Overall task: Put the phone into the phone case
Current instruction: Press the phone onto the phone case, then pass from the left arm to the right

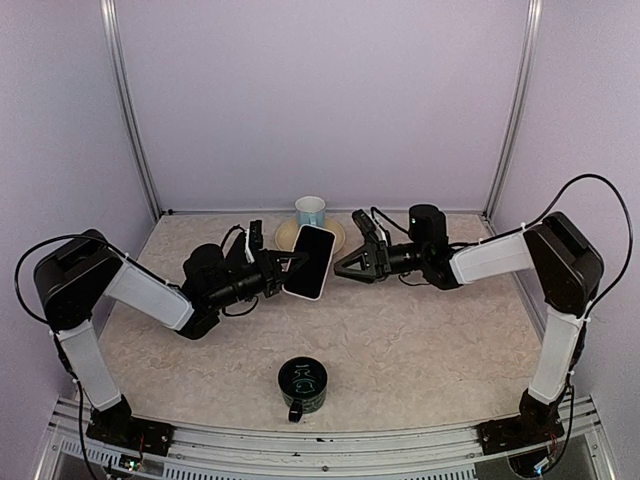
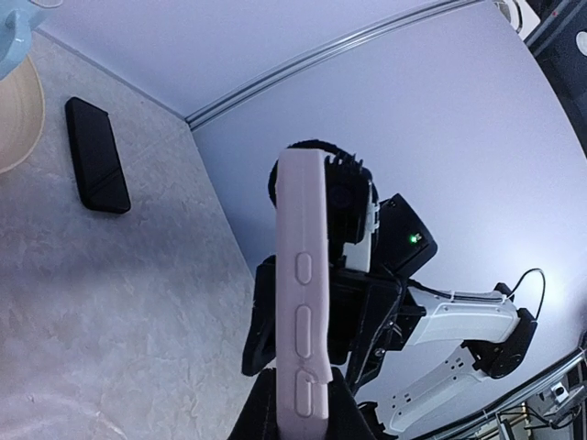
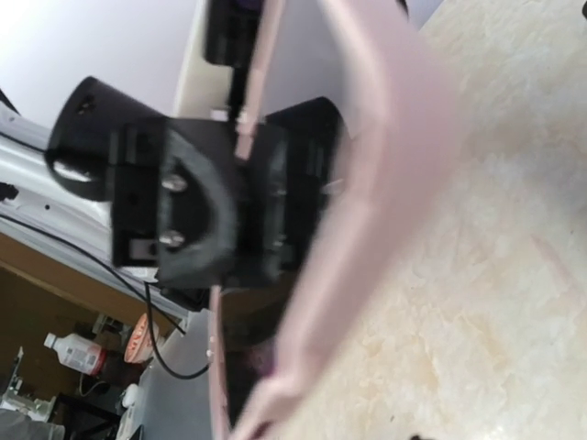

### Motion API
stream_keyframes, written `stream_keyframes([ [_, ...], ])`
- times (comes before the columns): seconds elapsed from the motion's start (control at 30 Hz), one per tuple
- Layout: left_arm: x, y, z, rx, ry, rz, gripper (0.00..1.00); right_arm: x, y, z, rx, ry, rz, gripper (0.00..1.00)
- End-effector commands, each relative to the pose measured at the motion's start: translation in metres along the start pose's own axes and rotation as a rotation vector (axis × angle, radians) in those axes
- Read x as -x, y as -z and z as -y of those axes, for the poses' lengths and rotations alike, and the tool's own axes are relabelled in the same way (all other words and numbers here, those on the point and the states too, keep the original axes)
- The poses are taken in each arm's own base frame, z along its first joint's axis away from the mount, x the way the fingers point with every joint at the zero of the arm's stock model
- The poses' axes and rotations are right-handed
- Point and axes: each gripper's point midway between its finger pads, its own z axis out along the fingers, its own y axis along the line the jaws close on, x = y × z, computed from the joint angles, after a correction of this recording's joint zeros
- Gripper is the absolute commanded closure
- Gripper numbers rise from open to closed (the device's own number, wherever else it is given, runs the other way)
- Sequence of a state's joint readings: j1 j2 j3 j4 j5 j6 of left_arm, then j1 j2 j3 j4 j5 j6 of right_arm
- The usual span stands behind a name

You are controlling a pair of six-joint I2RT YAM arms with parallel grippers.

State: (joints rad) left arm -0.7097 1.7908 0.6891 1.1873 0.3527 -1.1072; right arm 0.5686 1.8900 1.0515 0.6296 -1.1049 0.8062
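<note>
My left gripper [image 1: 290, 268] is shut on the long side of the pale pink phone case [image 1: 310, 262] and holds it up above the table, tilted. In the left wrist view the case [image 2: 303, 275] stands edge-on between the fingers, its side buttons facing the camera. The black phone [image 2: 96, 154] lies flat on the table beside the saucer; from above the phone [image 1: 361, 227] is hidden by the right gripper. My right gripper [image 1: 338, 270] stands open just right of the case's edge, pointing at it. The right wrist view is partly filled by the blurred case [image 3: 367, 183]; its own fingers do not show.
A light blue cup [image 1: 310, 210] stands on a cream saucer [image 1: 337, 238] at the back centre. A dark green mug [image 1: 302, 385] sits near the front edge. Walls with metal rails enclose the table on three sides.
</note>
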Motion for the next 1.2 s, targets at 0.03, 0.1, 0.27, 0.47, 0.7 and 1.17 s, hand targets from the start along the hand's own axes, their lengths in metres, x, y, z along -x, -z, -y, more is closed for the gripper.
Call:
stream_keyframes([
  [0.03, 0.012, -0.001, 0.039, -0.150, 0.000, 0.087, 1.00, -0.004, -0.012, 0.002, 0.016, -0.011, 0.010, 0.49],
  [0.1, 0.008, -0.002, 0.038, -0.150, 0.009, 0.090, 1.00, -0.001, -0.012, -0.002, 0.032, -0.005, 0.019, 0.49],
  [0.27, 0.003, -0.001, 0.039, -0.152, 0.018, 0.111, 1.00, 0.010, -0.013, -0.010, 0.070, 0.006, 0.047, 0.50],
  [0.47, -0.003, -0.001, 0.040, -0.150, 0.019, 0.130, 1.00, 0.017, -0.013, -0.014, 0.105, -0.014, 0.077, 0.57],
  [0.7, -0.005, 0.000, 0.039, -0.114, -0.008, 0.164, 1.00, 0.017, -0.014, -0.015, 0.139, -0.050, 0.089, 0.80],
  [1.17, -0.010, -0.002, 0.039, -0.112, -0.022, 0.134, 0.49, 0.022, -0.013, -0.030, 0.207, -0.067, 0.070, 1.00],
])
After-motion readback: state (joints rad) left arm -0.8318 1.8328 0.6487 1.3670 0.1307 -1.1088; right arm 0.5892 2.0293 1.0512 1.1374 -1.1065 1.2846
